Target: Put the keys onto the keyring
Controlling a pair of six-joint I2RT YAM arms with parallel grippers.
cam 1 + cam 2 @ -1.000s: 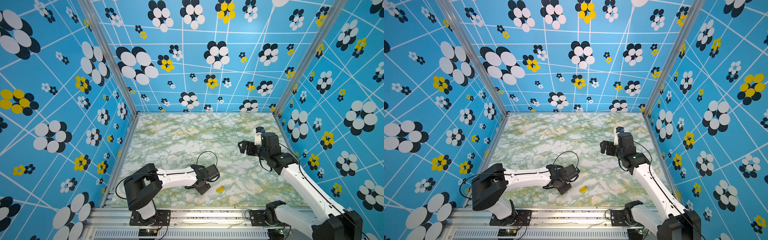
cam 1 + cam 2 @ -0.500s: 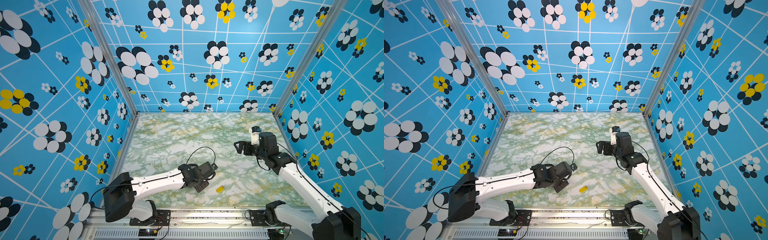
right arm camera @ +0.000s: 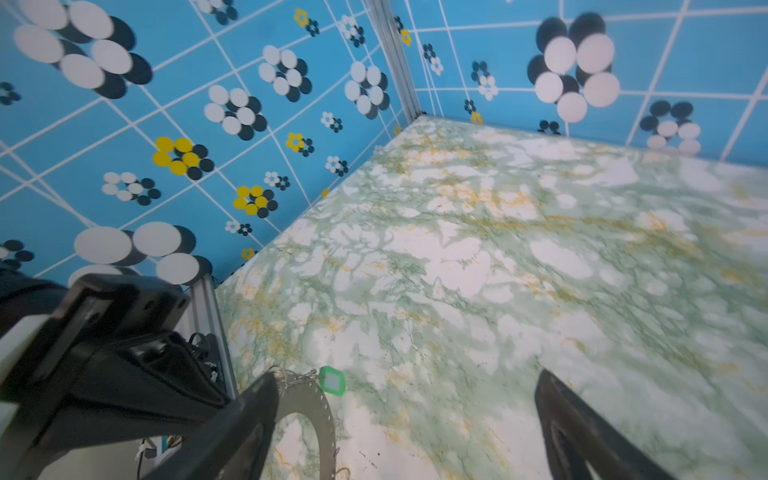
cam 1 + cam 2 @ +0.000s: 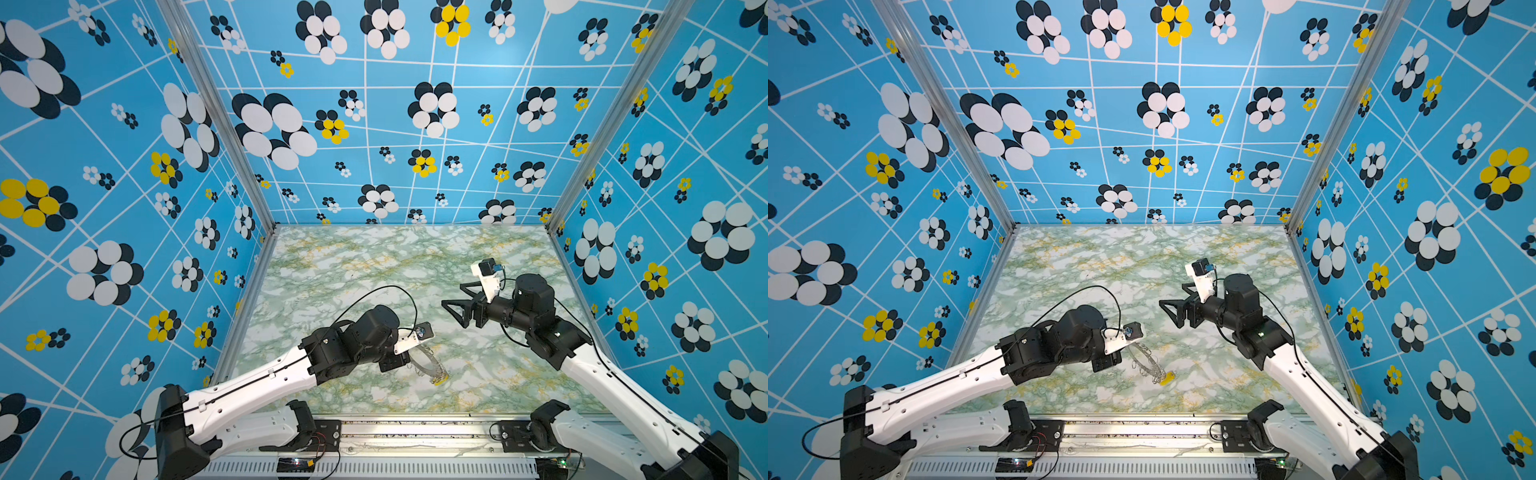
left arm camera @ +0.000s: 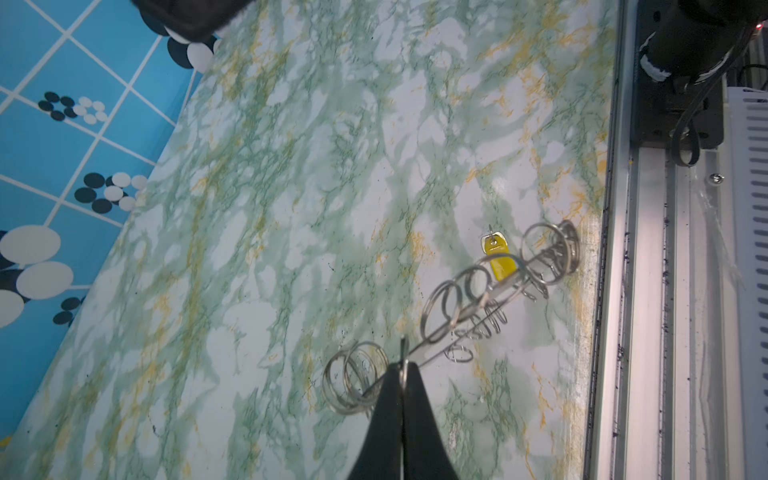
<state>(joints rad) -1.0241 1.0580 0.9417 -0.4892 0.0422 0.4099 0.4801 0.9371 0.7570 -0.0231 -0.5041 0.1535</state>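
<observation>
- Left hand (image 5: 403, 365) is clamped on the keyring (image 5: 478, 303) rim and has raised it on edge off the tabletop (image 4: 374, 270).
- Yellow key (image 5: 498, 259) lies just beside the ring.
- Green key (image 3: 332, 380) sits at its rim.
- Right hand (image 4: 457, 301), spread wide and empty, has swung closer, free to fetch a key.

Flat tabletop (image 4: 374, 266) with glossy marble-look surface, white with green and yellow veining, enclosed by blue flower-pattern walls on three sides, aluminium rail along near edge. Small oblong yellow plastic key tag (image 5: 498, 259) with small metal loop lies flat on it near the near edge, also seen in both top views (image 4: 1168, 378). Flat grey metal keyring with many silver wire loops (image 5: 478, 299) stands tilted, lower rim by the yellow tag; whether it touches the surface unclear. Green plastic key tag (image 3: 332, 380) at the ring's rim, contact with the top unclear
</observation>
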